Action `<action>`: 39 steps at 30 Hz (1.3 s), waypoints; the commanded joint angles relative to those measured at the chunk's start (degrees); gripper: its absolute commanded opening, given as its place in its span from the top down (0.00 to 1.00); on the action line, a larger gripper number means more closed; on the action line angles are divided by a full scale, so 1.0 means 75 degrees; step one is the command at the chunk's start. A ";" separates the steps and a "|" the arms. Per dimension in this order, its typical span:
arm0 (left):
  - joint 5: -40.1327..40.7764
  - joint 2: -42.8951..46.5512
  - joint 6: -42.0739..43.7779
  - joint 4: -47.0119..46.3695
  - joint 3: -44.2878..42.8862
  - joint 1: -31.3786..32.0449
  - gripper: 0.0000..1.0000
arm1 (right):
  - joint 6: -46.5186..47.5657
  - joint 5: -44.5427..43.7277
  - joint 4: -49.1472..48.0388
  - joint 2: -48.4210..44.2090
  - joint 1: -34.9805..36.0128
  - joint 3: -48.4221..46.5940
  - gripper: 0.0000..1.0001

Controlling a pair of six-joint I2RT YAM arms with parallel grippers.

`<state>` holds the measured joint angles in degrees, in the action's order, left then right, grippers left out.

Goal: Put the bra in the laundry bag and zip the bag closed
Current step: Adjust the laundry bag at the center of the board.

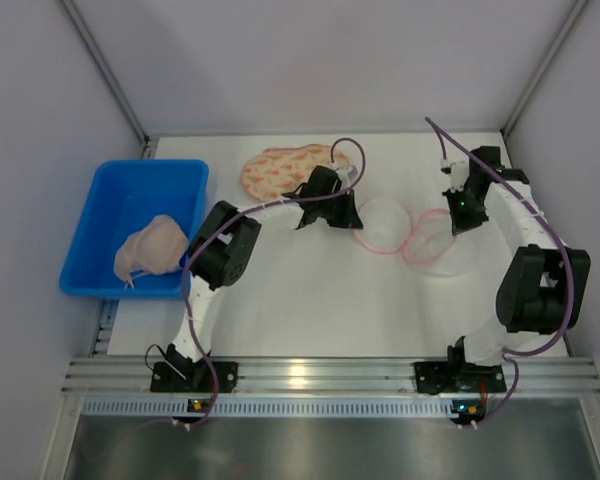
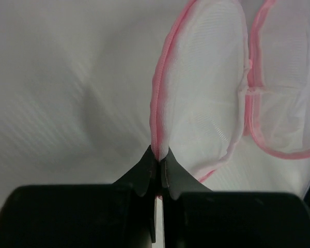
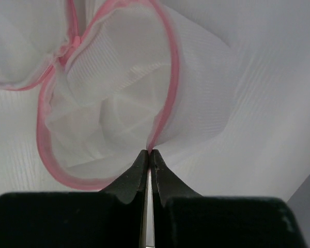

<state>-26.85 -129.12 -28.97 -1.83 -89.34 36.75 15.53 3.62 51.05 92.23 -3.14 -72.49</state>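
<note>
Left gripper [image 2: 159, 157]: jaws pressed together, pinching the pink rim of the laundry bag [image 2: 206, 93] on its left half. Right gripper [image 3: 149, 153]: likewise clamped on the rim of the right half. Laundry bag lies unzipped, both halves spread, mid-table. Bra [image 1: 152, 247] sits in blue bin [image 1: 130, 185] at far left, well apart.

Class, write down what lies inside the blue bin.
A crumpled peach bra lies in the blue bin, toward its near right corner; the remaining floor looks bare. Anything beneath the bra is hidden.
</note>
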 commanded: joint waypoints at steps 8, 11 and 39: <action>0.1566 0.2814 0.2070 0.1310 0.0098 -0.0072 1.00 | 0.0847 0.0408 0.0120 -0.1305 -0.1257 0.0043 1.00; 0.1332 0.2592 0.1908 0.1310 0.0462 0.0045 1.00 | 0.0766 0.0712 -0.0301 -0.0955 -0.1340 0.0582 1.00; 0.1049 0.4661 0.3452 0.4717 -0.0147 -0.0469 0.21 | 0.0062 0.1157 -0.0139 -0.0718 -0.1433 -0.1056 0.07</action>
<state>-19.88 -103.55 -8.75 24.32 -88.51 35.75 16.21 9.17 46.57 92.07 -13.28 -75.16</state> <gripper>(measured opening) 0.777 0.905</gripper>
